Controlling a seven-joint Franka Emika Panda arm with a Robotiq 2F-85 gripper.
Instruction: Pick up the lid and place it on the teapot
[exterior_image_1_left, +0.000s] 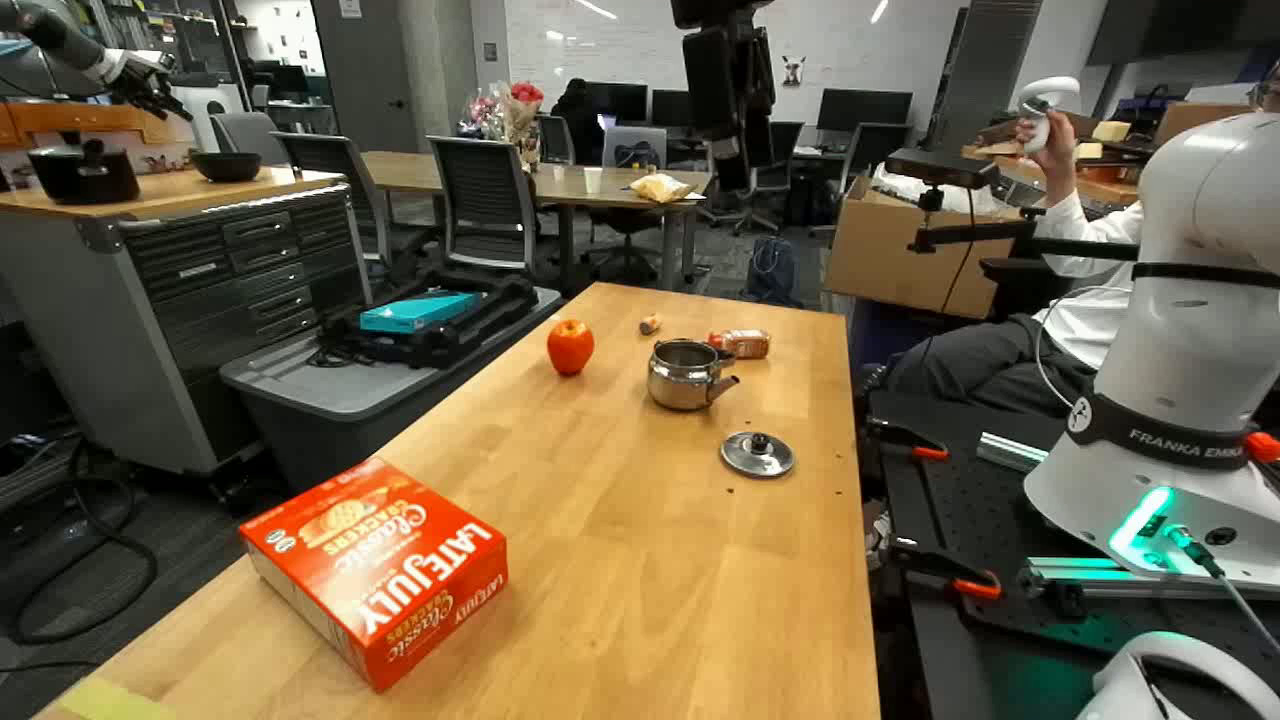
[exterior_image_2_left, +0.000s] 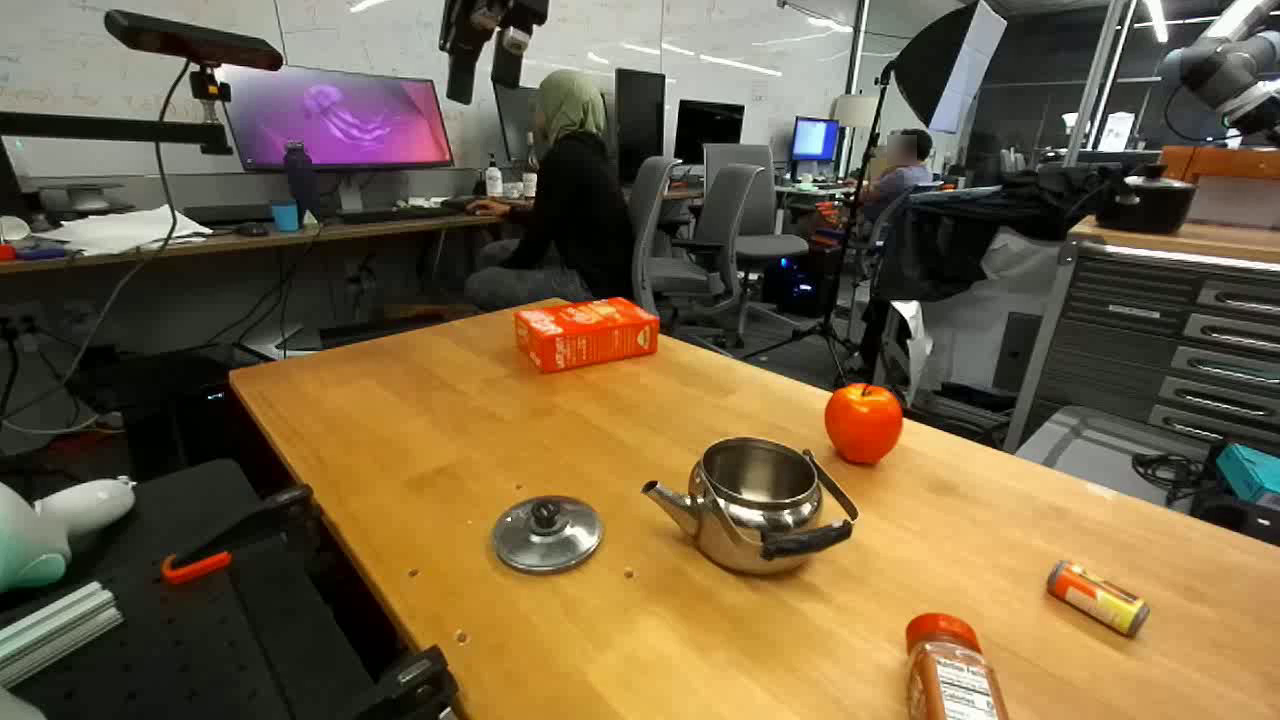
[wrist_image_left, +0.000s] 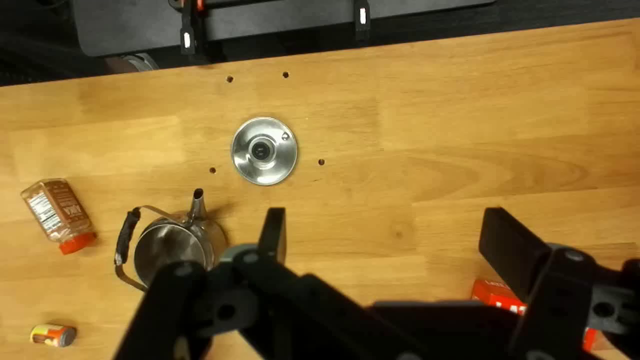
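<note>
Overhead, holds gripper (wrist_image_left: 385, 220) spread wide, presumably for metal lid (exterior_image_2_left: 547, 540), lying handily knob-up at 9 o'clock from steel teapot (exterior_image_2_left: 748, 514) in an exterior view.

The lid (exterior_image_2_left: 547, 537) lies near the teapot (exterior_image_2_left: 752, 512) (both on the table (exterior_image_2_left: 420, 420)).

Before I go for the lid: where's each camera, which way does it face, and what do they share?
An exterior view: by the cracker box, facing along the table; the robot base and claw show.
An exterior view: by the spice bottle, facing back toward the cracker box; the claw shows at the top.
Wrist view: above the table, facing down at the lid and teapot; the open claw shows along the bottom.
Both exterior views share the lid, teapot, cracker box and red fruit, from opposite ends.
</note>
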